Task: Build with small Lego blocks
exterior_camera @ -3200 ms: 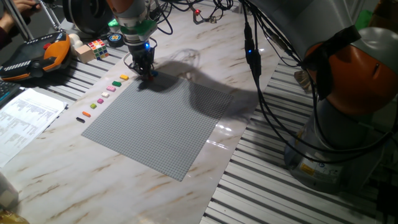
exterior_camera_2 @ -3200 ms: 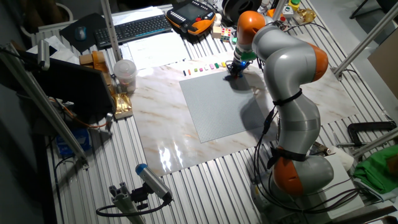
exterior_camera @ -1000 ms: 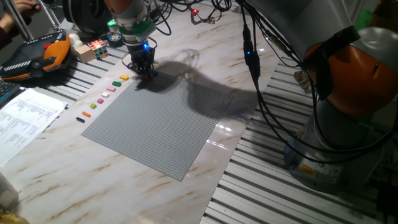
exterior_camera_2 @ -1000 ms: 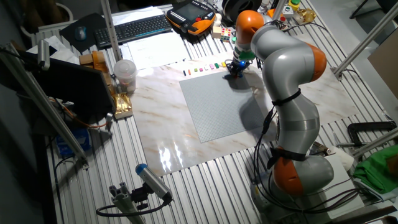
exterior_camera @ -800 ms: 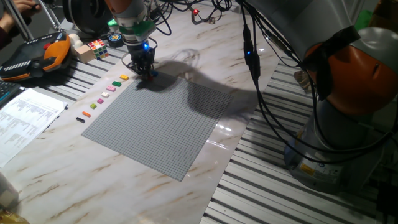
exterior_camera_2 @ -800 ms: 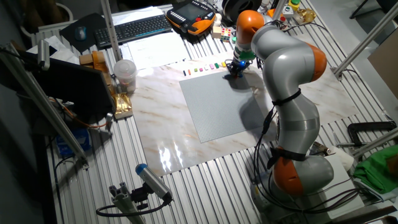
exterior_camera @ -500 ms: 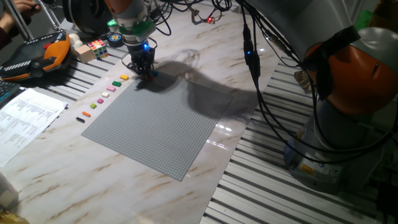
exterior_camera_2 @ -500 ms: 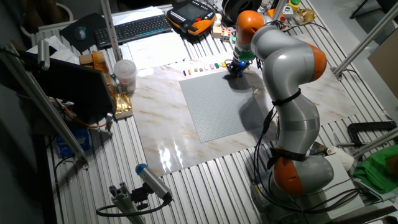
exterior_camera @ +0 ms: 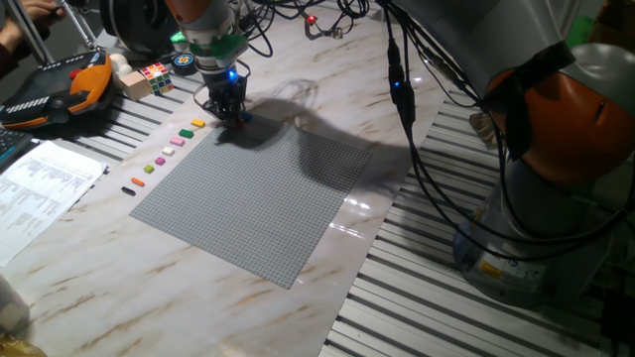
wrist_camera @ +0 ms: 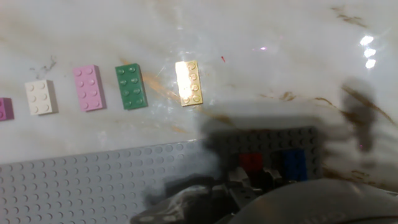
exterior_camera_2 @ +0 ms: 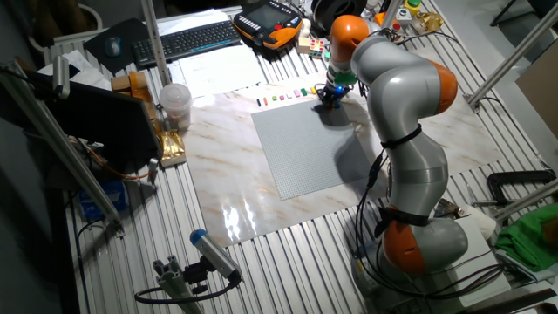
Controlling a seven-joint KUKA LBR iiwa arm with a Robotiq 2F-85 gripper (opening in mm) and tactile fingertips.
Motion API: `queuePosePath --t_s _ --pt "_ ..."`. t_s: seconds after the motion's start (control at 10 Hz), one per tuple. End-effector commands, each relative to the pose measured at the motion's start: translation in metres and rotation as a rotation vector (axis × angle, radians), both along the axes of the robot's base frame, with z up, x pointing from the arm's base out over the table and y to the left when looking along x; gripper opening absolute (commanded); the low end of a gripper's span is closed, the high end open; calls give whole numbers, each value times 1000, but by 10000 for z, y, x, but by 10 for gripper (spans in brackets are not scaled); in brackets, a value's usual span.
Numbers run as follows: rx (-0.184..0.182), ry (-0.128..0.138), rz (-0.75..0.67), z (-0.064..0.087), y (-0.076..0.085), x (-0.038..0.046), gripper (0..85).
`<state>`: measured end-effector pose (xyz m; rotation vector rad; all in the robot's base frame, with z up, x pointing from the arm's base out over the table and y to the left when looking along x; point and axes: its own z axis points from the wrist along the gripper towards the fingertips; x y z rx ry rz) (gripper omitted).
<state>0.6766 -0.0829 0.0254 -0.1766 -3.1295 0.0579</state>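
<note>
Hand view shows a row of small Lego blocks lying flat on the marble table (wrist_camera: pixel 261 74), studs up, just beyond the edge of the grey studded baseplate (wrist_camera: pixel 81 180). From the left: a sliver of magenta block (wrist_camera: pixel 5 109) at the picture's edge, a squarish white block (wrist_camera: pixel 41 97), a pink block (wrist_camera: pixel 88 88), a green block (wrist_camera: pixel 130 86) and a yellow block (wrist_camera: pixel 189 83), each apart from its neighbour. Further right, on the corner of the baseplate, a red block (wrist_camera: pixel 251 162) and a blue block (wrist_camera: pixel 295 164) sit near each other with a dark gap between them. The gripper (wrist_camera: pixel 249 183) is a blurred dark mass at the lower edge, close over these two; I cannot tell whether its jaws are parted or closed. One fixed view shows the gripper (exterior_camera: pixel 234 113) low over the baseplate's far corner, the loose row running to its left.
</note>
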Motion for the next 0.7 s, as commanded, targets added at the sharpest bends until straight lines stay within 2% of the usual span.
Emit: queuePosePath --t_s 0.0,0.6 --pt "0 -2 -2 -3 -7 0 7" --pt "-21 2 -28 1 -36 3 7"
